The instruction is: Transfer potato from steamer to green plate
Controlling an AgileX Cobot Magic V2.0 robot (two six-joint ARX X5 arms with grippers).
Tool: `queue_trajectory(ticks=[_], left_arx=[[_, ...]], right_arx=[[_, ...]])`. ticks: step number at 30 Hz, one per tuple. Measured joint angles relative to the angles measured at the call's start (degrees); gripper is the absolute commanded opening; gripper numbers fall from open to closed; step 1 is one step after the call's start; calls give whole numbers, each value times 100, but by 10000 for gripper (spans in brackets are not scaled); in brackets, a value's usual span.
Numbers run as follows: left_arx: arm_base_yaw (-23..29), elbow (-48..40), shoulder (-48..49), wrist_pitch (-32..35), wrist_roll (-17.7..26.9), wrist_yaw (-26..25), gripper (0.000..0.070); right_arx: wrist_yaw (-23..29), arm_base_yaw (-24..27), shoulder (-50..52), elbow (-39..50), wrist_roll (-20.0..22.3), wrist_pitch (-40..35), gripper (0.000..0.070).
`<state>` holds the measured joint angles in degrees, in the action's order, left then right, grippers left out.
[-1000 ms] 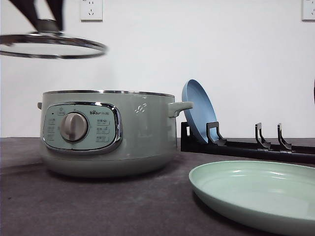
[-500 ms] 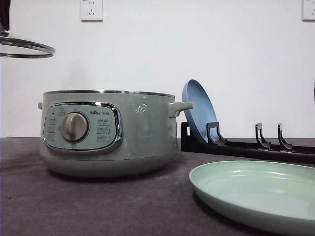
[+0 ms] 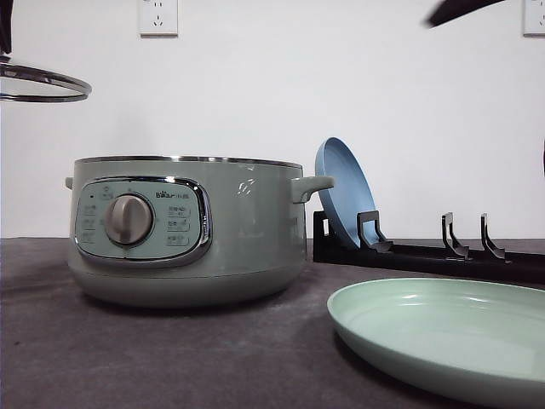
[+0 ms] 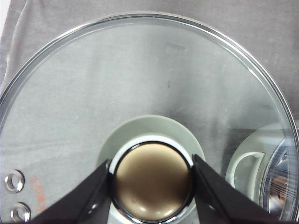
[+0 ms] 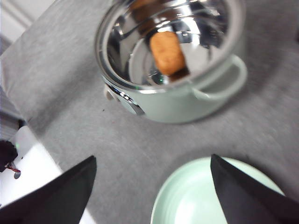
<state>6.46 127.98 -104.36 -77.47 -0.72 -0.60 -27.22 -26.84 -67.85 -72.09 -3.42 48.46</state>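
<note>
The pale green steamer (image 3: 187, 230) stands uncovered on the grey table, left of centre. The orange-brown potato (image 5: 167, 51) lies inside its shiny steel bowl (image 5: 187, 28). My left gripper (image 4: 152, 186) is shut on the brass knob (image 4: 152, 182) of the glass lid (image 3: 34, 83), held in the air to the upper left of the steamer. My right gripper (image 5: 152, 158) is open with nothing between its fingers, high above the table between the steamer (image 5: 177, 93) and the green plate (image 5: 219, 196). The green plate (image 3: 443, 336) rests flat at the front right.
A blue plate (image 3: 343, 189) leans upright in a black dish rack (image 3: 426, 251) behind the green plate. A dark part of the right arm (image 3: 460, 8) shows at the top right. The steamer's side handle (image 3: 311, 186) points toward the rack.
The lid, held by my left gripper, has swung left from above the steamer and now hangs nearly still. The right arm has come into the top right of the front view.
</note>
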Motion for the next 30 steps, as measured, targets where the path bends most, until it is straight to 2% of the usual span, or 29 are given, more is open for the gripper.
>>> queue_trajectory(ticks=[12,19,25,28,30], left_arx=[[0,0,0,-8,45,0,1],[0,-166,0,8,98,-14,1],[0,-440,0,116,128,-24,1],[0,-505,0,204,128,-24,1],[0,-516,0,222,128,-24,1]], right_arx=[[84,-830,-3330,-2790,350,576,490],[480,-1071,-4694,-4279,624,612,491],[985,-1229,-5321,-4591,1190,349,501],[1237,-1290,-5495,-4591,1425,280,584],[1362,-1316,-5581,-4591,1526,228,614]])
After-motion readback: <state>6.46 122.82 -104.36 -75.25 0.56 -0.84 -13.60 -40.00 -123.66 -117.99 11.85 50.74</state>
